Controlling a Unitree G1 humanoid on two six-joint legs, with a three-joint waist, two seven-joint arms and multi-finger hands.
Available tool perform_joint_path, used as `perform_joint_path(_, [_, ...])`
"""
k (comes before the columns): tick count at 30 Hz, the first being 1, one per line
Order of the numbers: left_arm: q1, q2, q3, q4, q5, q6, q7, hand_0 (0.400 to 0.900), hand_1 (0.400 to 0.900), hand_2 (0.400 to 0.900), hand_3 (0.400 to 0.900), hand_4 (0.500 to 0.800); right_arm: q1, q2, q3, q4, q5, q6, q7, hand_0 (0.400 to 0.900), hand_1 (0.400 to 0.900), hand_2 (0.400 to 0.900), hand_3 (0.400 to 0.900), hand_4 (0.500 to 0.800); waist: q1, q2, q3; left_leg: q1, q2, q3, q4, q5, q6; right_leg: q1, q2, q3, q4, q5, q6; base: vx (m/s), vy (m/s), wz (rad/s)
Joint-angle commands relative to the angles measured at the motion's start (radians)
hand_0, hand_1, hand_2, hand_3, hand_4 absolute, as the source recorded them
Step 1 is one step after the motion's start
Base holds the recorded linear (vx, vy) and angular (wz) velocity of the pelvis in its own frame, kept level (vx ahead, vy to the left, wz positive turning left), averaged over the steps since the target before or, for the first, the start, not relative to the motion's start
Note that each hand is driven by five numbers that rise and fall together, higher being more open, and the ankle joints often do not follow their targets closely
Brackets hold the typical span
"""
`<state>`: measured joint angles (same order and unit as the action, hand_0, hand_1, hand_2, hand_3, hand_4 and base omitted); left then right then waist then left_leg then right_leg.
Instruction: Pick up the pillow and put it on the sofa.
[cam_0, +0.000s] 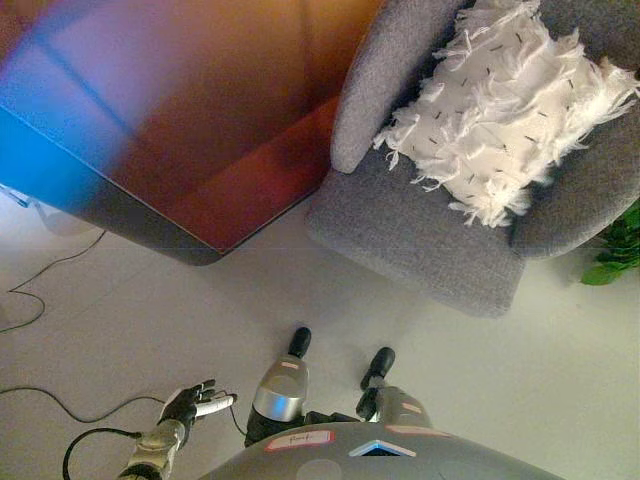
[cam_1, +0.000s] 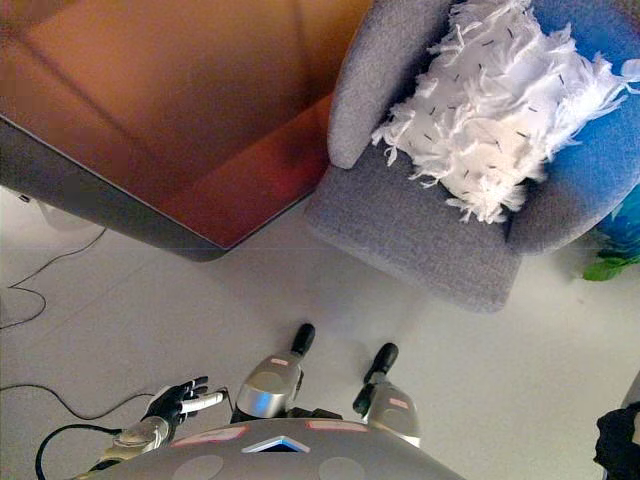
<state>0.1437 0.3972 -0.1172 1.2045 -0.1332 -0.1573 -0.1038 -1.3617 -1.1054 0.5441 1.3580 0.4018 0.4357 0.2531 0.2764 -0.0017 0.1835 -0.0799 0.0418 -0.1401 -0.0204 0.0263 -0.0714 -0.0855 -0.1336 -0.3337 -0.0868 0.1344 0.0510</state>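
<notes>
A white shaggy pillow (cam_0: 508, 105) lies on the seat of a grey armchair (cam_0: 420, 230) at the upper right, leaning against its back. My left hand (cam_0: 192, 403) hangs low at the lower left, far from the chair, with its fingers relaxed and holding nothing; it also shows in the right eye view (cam_1: 180, 400). My right hand shows partly at the lower right edge of the right eye view.
A large orange-brown table (cam_0: 140, 215) fills the upper left, its edge next to the armchair. A green plant (cam_0: 615, 255) stands at the right edge. Thin cables (cam_0: 40, 290) lie on the pale floor at the left.
</notes>
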Motion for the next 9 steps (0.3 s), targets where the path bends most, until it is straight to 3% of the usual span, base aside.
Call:
perform_joint_path(1, [0.032, 0.096, -0.024, 0.055, -0.025, -0.037, 0.001, 0.900, 0.900, 0.900, 0.900, 0.800, -0.118, -0.106, 0.091, -0.018, -0.104, -0.034, -0.046, 0.900, 0.900, 0.900, 0.900, 0.800, -0.002, -0.018, -0.064, 0.006, 0.043, 0.060, -0.067, 0.056, -0.050, 0.094, -0.013, 0.029, 0.000, -0.087, 0.055, 0.00, 0.007, -0.05])
perform_joint_path(5, [0.008, 0.092, 0.010, 0.067, -0.030, -0.042, -0.002, 0.900, 0.900, 0.900, 0.900, 0.800, 0.045, -0.152, -0.003, -0.004, -0.126, -0.002, 0.081, 0.900, 0.900, 0.900, 0.900, 0.800, -0.037, -0.029, -0.092, 0.031, 0.042, 0.079, -0.067, 0.043, -0.047, 0.108, -0.017, 0.040, 0.000, -0.088, 0.061, 0.02, 0.018, -0.07])
perform_joint_path(7, [-0.003, 0.103, 0.027, 0.072, -0.042, -0.034, -0.013, 0.900, 0.900, 0.900, 0.900, 0.800, 0.224, -0.166, -0.113, -0.009, -0.202, -0.023, 0.160, 0.900, 0.900, 0.900, 0.900, 0.800, -0.058, -0.037, -0.104, 0.048, 0.041, 0.094, -0.067, 0.035, -0.043, 0.117, -0.019, 0.045, 0.000, -0.087, 0.064, 0.02, 0.020, -0.09])
perform_joint_path(9, [-0.016, 0.107, 0.045, 0.068, -0.088, 0.001, -0.028, 0.900, 0.900, 0.900, 0.900, 0.800, 0.492, -0.152, -0.261, -0.007, -0.258, -0.104, 0.181, 0.900, 0.900, 0.900, 0.900, 0.800, -0.089, -0.038, -0.115, 0.069, 0.039, 0.112, -0.067, 0.028, -0.037, 0.130, -0.020, 0.054, 0.000, -0.084, 0.065, -0.02, 0.036, -0.11])
